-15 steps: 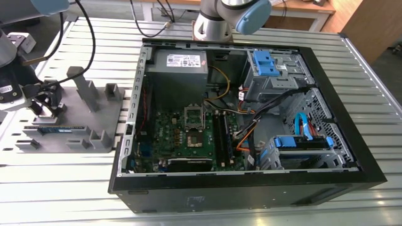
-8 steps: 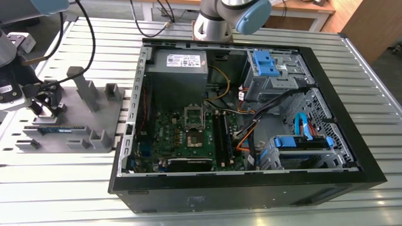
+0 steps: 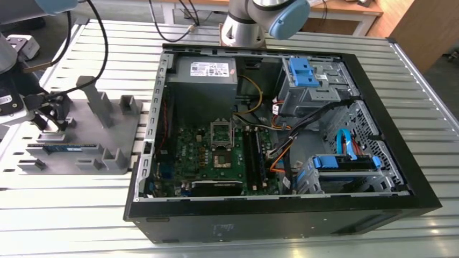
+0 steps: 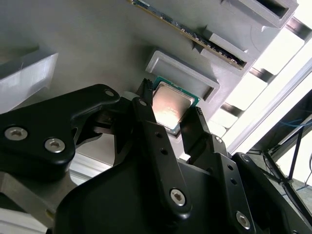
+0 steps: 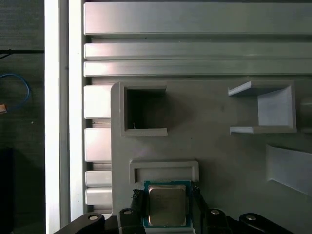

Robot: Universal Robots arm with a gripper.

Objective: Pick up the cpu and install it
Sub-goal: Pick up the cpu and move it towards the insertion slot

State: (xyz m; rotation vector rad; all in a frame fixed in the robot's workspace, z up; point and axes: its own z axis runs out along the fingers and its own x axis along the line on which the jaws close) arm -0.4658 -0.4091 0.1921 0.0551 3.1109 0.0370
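At the exterior view's left, the jaws hang low over a grey fixture plate that lies on the slatted metal tabletop. A long memory stick stands on edge in a slot of that plate, just beside the jaws. In both wrist views the jaws are clenched on the cpu – one black finger presses on one edge of the chip and the other finger on the opposite edge, with the shiny metal top facing up between them. The cpu sits right beside a shallow raised-rim pocket in the plate; whether it is touching the plate or held just clear of it cannot be told.

Further toward the middle of the exterior view, the open black computer case lies on its side on the tabletop, well apart from the cpu. Inside it the green motherboard faces up, with the socket near its centre and the hinged silver frame just beside it. Toward the exterior view's right are blue drive brackets – and the base of the arm stands behind the case.
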